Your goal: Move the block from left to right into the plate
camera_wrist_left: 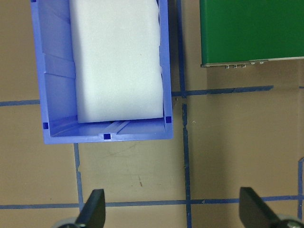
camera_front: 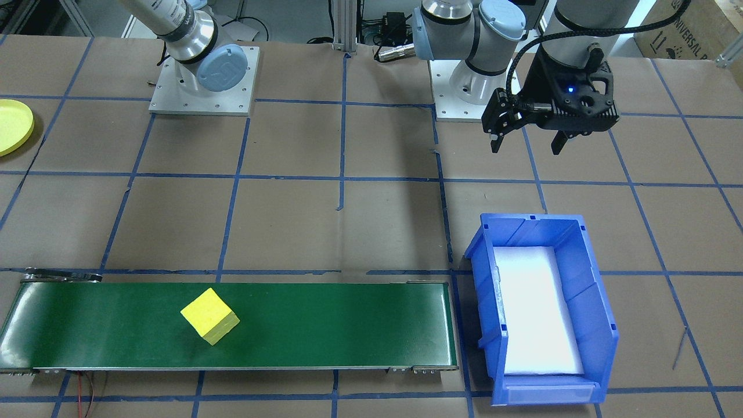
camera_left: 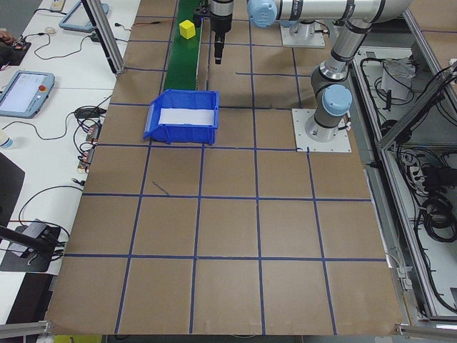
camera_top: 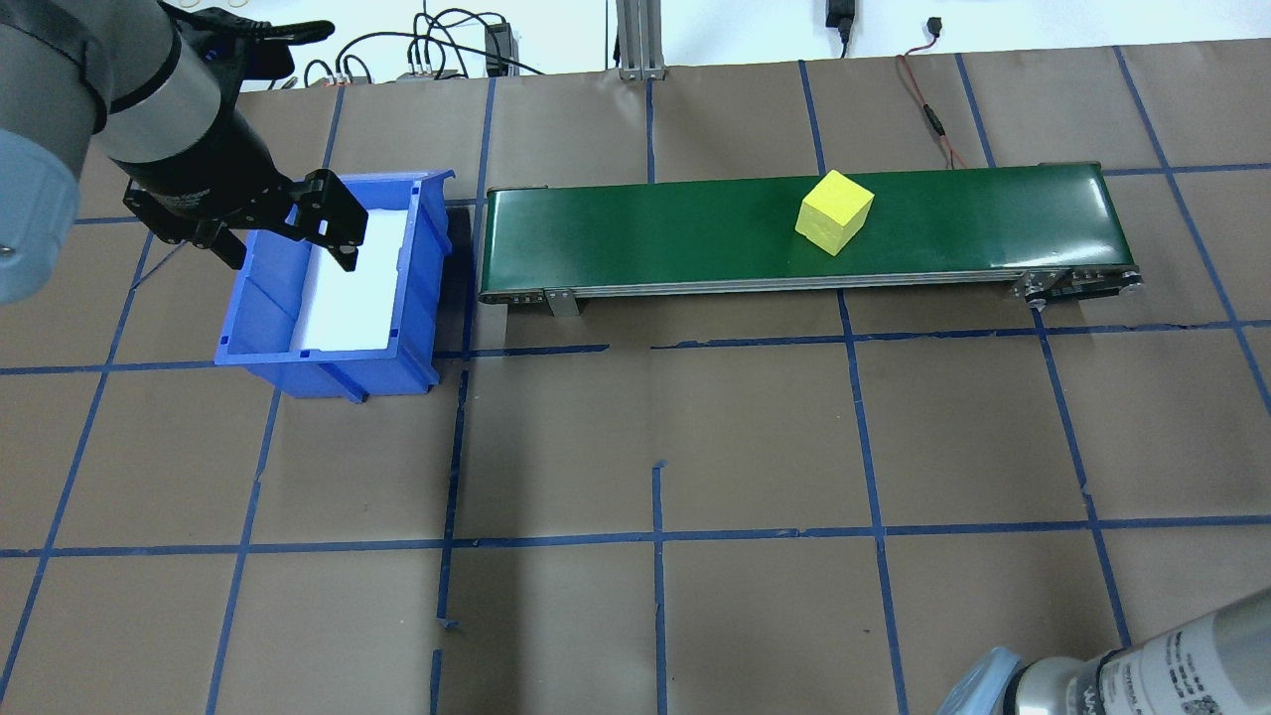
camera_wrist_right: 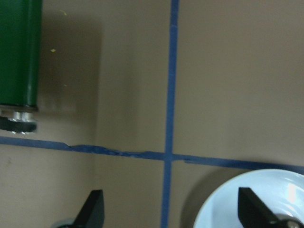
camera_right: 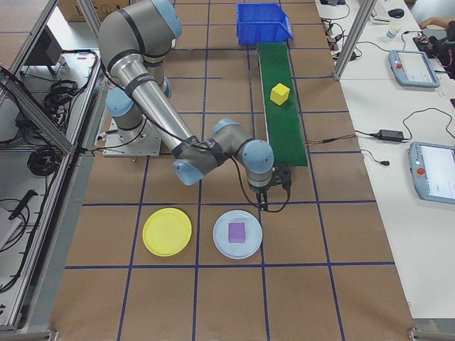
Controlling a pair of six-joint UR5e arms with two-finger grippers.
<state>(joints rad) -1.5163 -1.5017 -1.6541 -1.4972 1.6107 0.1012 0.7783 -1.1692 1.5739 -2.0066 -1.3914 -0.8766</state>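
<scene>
One yellow block [camera_front: 210,315] on the belt [camera_front: 325,325] — likely light, rigid — suits flat-side pinching; both grippers [camera_wrist_left: 172,216] [camera_wrist_right: 172,216] spread wide, empty.

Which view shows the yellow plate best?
Exterior right: the whole yellow plate shows there, empty, beside a light blue plate holding a purple block. Exterior front-facing catches only part of it at the frame's edge. The other views miss it.

Both arms are silver-grey tubes with pale blue round joint caps, bolted on square metal base plates ringed with screws. The left tool [camera_front: 527,139] is black, with a small blue light and a braided black cable looping to it
</scene>
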